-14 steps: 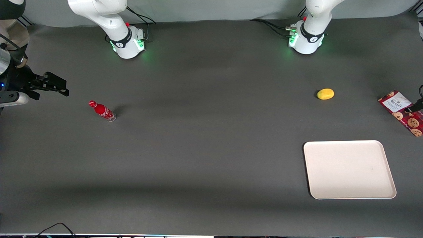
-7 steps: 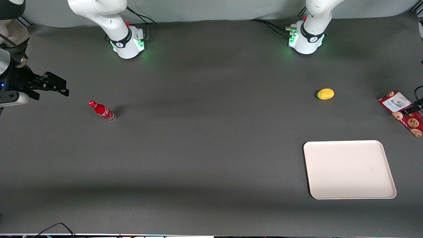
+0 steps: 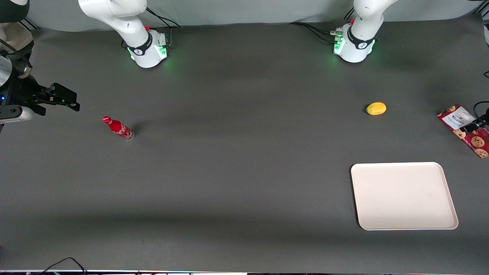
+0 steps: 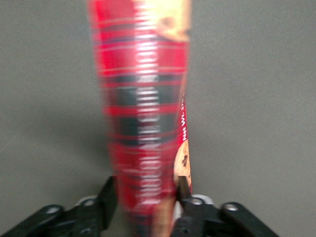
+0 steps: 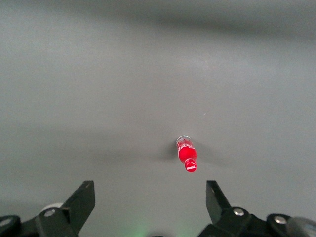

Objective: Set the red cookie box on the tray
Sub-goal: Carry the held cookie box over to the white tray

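The red cookie box (image 3: 455, 118) lies at the working arm's end of the table, its white label end toward the table's middle. My gripper (image 3: 473, 125) is at the box's middle, mostly cut off by the view's edge. In the left wrist view the gripper (image 4: 146, 193) has a finger on each long side of the box (image 4: 143, 98) and is closing on it. The cream-white tray (image 3: 404, 195) lies empty, nearer the front camera than the box.
A yellow lemon-like fruit (image 3: 376, 108) lies beside the box, toward the table's middle. A small red bottle (image 3: 117, 128) lies toward the parked arm's end and also shows in the right wrist view (image 5: 186, 154).
My gripper has come down lower over the box's middle. The box stays in about the same place. Nothing else has moved.
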Robot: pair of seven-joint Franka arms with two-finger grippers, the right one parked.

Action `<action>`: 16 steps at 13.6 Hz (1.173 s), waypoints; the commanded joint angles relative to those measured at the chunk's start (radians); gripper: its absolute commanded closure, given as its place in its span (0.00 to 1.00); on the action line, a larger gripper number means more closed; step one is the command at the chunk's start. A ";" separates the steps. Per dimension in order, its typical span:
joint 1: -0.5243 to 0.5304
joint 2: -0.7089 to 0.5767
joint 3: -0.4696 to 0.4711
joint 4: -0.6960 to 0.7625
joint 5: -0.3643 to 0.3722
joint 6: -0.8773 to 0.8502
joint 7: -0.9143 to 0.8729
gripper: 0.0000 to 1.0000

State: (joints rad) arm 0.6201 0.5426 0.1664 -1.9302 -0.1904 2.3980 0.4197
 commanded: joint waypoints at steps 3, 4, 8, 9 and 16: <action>0.000 -0.018 0.002 -0.007 -0.018 0.001 0.031 1.00; -0.003 -0.033 0.002 -0.004 -0.018 -0.008 0.025 1.00; -0.016 -0.171 -0.005 0.022 -0.017 -0.074 0.014 1.00; -0.028 -0.202 -0.005 0.063 -0.012 -0.168 -0.011 1.00; -0.065 -0.326 -0.008 0.483 0.141 -0.733 -0.124 1.00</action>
State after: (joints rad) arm 0.5844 0.2232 0.1528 -1.5701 -0.1033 1.7815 0.3371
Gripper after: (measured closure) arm 0.894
